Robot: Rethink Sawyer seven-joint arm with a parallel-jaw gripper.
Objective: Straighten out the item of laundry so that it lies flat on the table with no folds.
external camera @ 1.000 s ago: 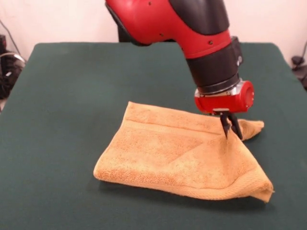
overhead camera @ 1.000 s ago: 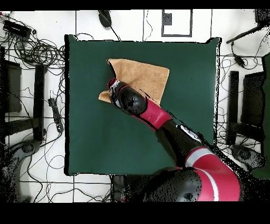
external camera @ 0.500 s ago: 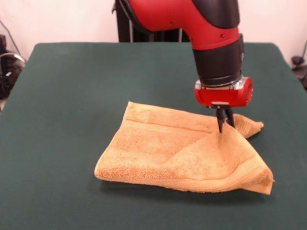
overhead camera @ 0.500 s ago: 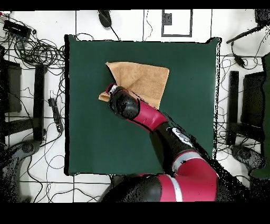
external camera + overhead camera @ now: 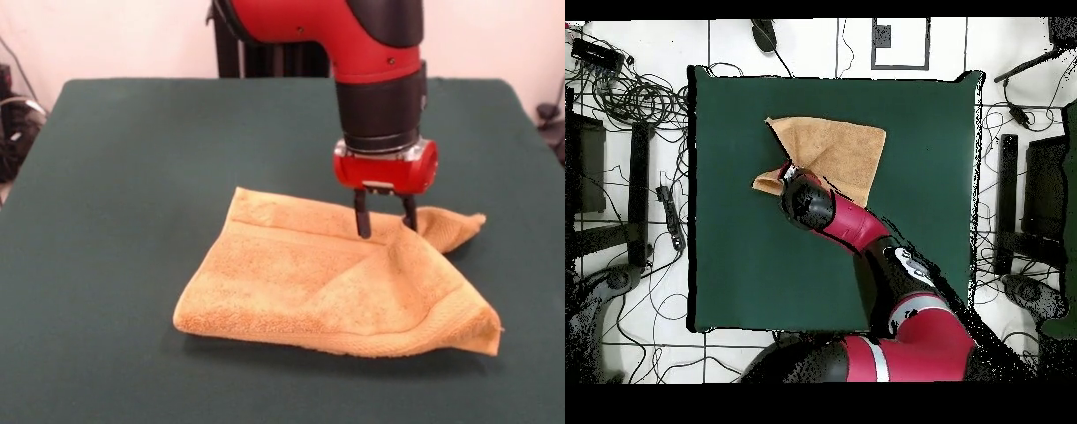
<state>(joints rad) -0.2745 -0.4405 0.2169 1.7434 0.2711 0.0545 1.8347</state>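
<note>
The orange-tan towel lies folded over itself on the green table, right of centre in the front view. A diagonal fold runs across it and one corner sticks out at the right. My gripper is open, its two black fingers spread just above the towel's raised back right part, holding nothing. In the overhead view the towel lies in the table's upper middle, and the arm's wrist covers the gripper at the towel's lower left corner.
The red and black arm crosses the table diagonally from the bottom in the overhead view. Cables and stands lie on the floor around the table's sides.
The gripper was shut on a pinched peak of the towel; it has opened and let go. It shifted left in the front view, and the towel's peak still stands.
</note>
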